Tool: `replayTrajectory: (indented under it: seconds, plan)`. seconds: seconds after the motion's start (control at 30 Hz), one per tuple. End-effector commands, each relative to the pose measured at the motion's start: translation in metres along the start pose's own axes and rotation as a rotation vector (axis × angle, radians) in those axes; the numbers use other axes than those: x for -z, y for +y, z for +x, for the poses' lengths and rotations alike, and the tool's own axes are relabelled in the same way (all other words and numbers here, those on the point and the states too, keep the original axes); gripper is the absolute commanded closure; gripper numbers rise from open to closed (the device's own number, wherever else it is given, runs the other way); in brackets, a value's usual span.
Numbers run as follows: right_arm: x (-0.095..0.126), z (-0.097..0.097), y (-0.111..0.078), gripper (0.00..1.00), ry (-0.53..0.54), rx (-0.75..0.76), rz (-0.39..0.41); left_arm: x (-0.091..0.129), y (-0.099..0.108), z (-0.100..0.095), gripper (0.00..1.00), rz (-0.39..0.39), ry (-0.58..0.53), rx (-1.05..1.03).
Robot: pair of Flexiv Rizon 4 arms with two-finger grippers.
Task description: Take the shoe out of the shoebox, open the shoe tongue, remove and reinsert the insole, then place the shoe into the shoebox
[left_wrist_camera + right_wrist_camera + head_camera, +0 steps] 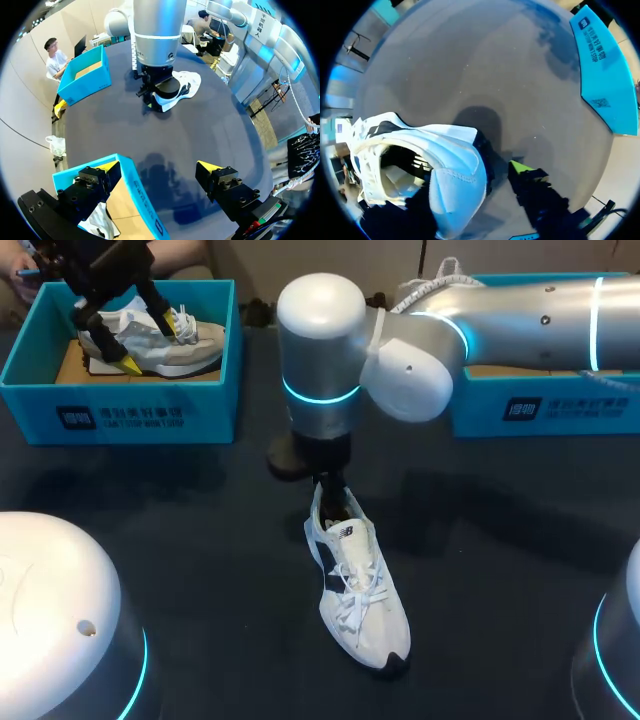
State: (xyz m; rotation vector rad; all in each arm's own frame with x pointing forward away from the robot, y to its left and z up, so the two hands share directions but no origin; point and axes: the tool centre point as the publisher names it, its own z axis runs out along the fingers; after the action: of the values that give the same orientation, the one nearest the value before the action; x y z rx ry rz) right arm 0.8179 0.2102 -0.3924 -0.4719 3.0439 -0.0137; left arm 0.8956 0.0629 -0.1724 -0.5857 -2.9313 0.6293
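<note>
1. the white shoe (355,585) lies on the dark table (200,540) in the lower middle of the head view, toe towards you, outside both boxes. judged: take-out step done.

2. laces (358,590) look crossed and tied over the tongue (345,540), which lies flat. judged: tongue not yet opened.

3. in the right wrist view a pale insole (395,182) shows inside the heel opening, apparently seated. you cannot tell from this whether it has been out. treat removal and reinsertion as outstanding.

4. the right gripper (330,483) stands at the shoe's heel, middle of the frame. its visible fingertip (520,166) sits just clear of the heel's outside. the other is hidden by the collar. read as closing on the heel collar.

5. the left gripper (158,345) hangs in the upper left, spread wide and empty, over a second shoe (165,345) in the left shoebox (120,405).

6. the right shoebox (540,405) sits in the upper right behind the right arm. return of the shoe is outstanding.
</note>
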Motion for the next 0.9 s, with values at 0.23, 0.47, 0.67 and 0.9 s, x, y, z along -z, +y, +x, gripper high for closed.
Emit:
replayTrajectory:
  seconds: [0.23,0.47,0.67,0.9]
  plan:
    - [0.005,0.008,0.003,1.0,-0.012,-0.013,0.012,0.0,0.0,0.0,0.0,-0.002,0.001,0.0]
    - [0.017,0.012,0.001,1.0,-0.029,-0.033,0.033,0.0,0.0,0.0,0.0,-0.002,0.001,0.0]
    - [0.044,0.017,-0.007,1.0,-0.059,-0.051,0.062,0.0,0.0,0.0,0.0,-0.002,0.001,0.0]
    - [0.084,0.022,-0.023,1.0,-0.087,-0.072,0.11,0.0,0.0,0.0,0.0,-0.002,0.001,0.0]
